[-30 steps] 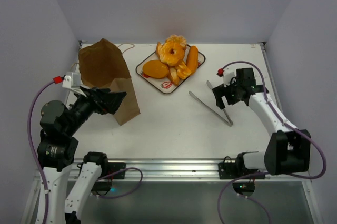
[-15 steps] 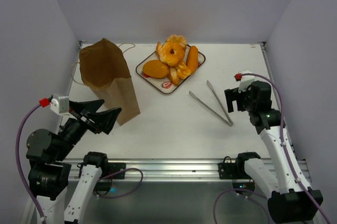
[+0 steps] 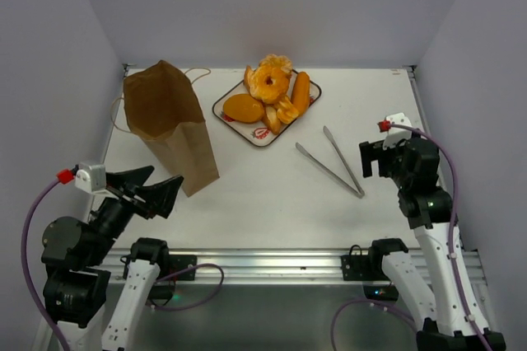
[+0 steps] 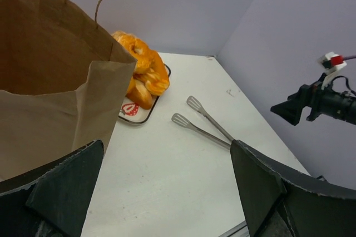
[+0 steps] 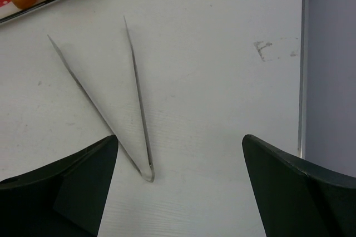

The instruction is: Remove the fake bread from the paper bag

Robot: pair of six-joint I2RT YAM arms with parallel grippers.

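Observation:
The brown paper bag (image 3: 169, 124) stands at the table's left, its mouth toward the back left; it fills the left of the left wrist view (image 4: 50, 87). The glossy orange fake bread (image 3: 272, 95) is piled on the white strawberry-print tray (image 3: 262, 136), and also shows in the left wrist view (image 4: 142, 73). My left gripper (image 3: 160, 188) is open and empty, near the front left, below the bag. My right gripper (image 3: 380, 160) is open and empty at the right, beside metal tongs (image 3: 333, 166), which the right wrist view (image 5: 111, 98) shows lying flat.
The tongs also show in the left wrist view (image 4: 203, 123), between tray and right arm. Purple walls enclose the table on three sides. A metal rail (image 3: 263, 260) runs along the near edge.
The left arm has pulled back toward the near edge. The left gripper moved away from the bag's front; the right gripper moved right, away from the tongs. Bag, tray and tongs stayed put.

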